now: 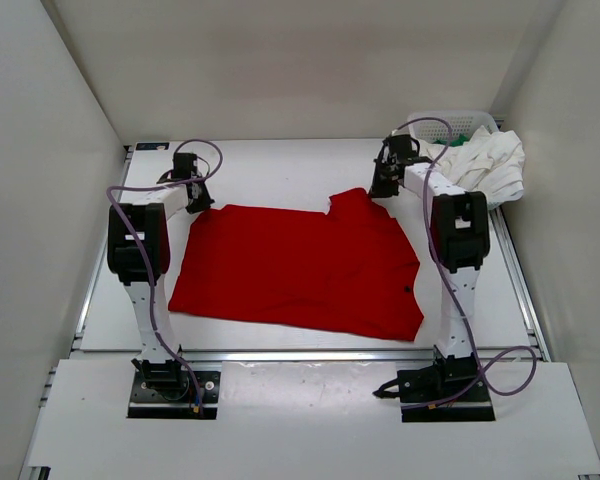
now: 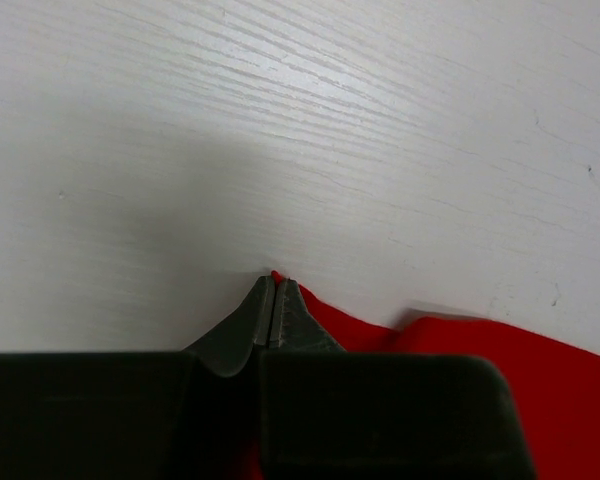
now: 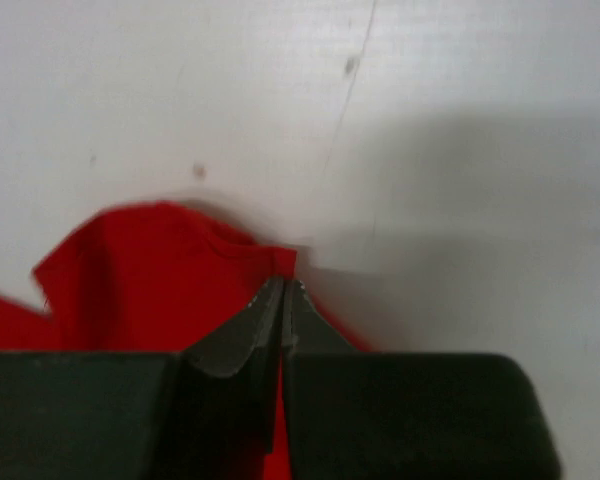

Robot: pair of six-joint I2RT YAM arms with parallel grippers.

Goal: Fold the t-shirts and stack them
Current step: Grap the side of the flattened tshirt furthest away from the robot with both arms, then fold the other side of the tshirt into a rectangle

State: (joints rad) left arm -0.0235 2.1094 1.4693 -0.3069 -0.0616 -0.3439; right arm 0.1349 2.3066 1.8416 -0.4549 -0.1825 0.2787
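Note:
A bright red t-shirt (image 1: pixel 300 268) lies spread flat across the middle of the table. My left gripper (image 1: pixel 199 203) sits at the shirt's far left corner, shut on the cloth edge (image 2: pixel 325 315). Over at the far right corner, by the sleeve, my right gripper (image 1: pixel 384 186) is shut on the red cloth (image 3: pixel 170 270). In both wrist views the jaws stand pressed together with red fabric pinched at their tips. A white t-shirt (image 1: pixel 485 165) lies crumpled over the basket at the back right. A bit of green cloth (image 1: pixel 459 139) peeks out inside the basket.
The white plastic mesh basket (image 1: pixel 450 122) stands in the back right corner. White walls close in the table on the left, back and right. The bare tabletop (image 1: pixel 280 170) runs behind the red shirt.

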